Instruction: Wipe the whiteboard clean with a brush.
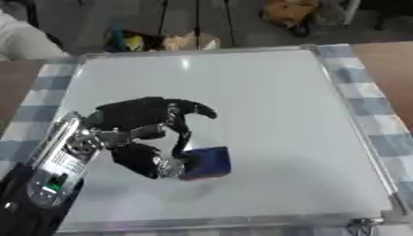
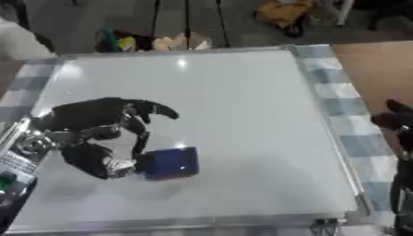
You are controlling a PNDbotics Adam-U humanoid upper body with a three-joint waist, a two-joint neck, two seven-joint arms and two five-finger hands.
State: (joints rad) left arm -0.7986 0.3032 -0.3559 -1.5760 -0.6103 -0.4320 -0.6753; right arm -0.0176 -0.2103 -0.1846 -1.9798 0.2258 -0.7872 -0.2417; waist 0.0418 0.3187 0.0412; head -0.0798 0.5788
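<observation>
**With fingers at the brush, left hand hovers over the board**

With its fingers at the blue brush, the left hand is held above the whiteboard, left of centre near the front edge. Right hand shows dark at the right edge, off the board above a checked cloth; its fingers cannot be made out.

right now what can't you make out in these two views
- Underside of the blue block-shaped brush: facing the white metal-framed whiteboard, wiping face hidden.
- Left robot hand: any contact with the brush is blurred in both views.
- Right robot hand: cut off by the right eye view's edge, absent from the left.
</observation>
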